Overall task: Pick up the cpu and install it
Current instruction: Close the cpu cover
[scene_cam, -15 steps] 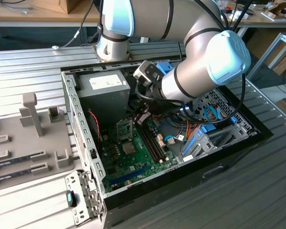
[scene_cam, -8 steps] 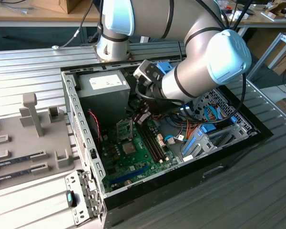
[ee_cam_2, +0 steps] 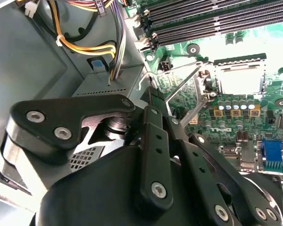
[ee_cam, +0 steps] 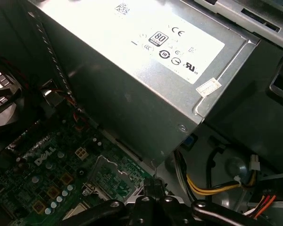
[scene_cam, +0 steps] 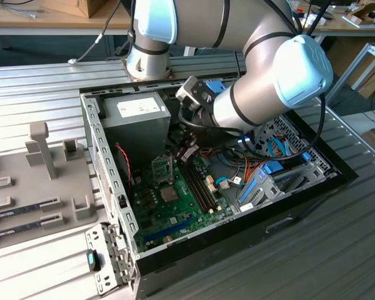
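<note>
The open computer case (scene_cam: 109, 187) holds the green motherboard (scene_cam: 175, 206). In the second wrist view a pale silver square that looks like the cpu (ee_cam_2: 238, 79) lies flat inside the socket frame (ee_cam_2: 212, 82). The socket's thin wire lever (ee_cam_2: 183, 84) stands raised, slanting toward my fingers. My black gripper (scene_cam: 186, 153) hangs low inside the case, just beside the socket (scene_cam: 162, 165). In both wrist views its fingers meet at the gripper tip (ee_cam_2: 153, 94) (ee_cam: 153, 181), shut with nothing visible between them, close to the lever's free end.
The big grey power supply (scene_cam: 134, 115) with a white label stands right beside the gripper. Yellow and orange cables (ee_cam_2: 80, 44) run close by. Memory slots (scene_cam: 200, 187) lie past the socket. Outside the case, a grey tray (scene_cam: 25, 187) holds long memory sticks (scene_cam: 25, 209).
</note>
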Available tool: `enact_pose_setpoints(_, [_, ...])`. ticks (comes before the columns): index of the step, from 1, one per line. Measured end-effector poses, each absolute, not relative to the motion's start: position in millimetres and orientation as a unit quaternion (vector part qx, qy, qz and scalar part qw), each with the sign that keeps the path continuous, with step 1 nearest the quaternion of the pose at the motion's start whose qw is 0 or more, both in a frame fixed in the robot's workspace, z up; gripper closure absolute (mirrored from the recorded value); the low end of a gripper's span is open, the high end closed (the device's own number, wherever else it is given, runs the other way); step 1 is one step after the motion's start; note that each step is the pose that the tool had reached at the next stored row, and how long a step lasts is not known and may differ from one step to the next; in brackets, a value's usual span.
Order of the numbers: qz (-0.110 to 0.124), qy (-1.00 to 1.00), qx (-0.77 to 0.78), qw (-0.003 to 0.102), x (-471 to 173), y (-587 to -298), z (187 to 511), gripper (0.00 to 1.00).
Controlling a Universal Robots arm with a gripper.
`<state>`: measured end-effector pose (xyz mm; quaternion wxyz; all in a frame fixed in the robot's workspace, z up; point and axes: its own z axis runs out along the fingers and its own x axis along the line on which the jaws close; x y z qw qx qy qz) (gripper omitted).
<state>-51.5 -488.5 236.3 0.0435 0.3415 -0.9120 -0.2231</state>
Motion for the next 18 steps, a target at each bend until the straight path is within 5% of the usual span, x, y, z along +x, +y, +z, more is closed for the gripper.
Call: enact_pose_setpoints(18, [-0.223, -0.911, 0.343, 0.044, -52, -500, 236, 0.89])
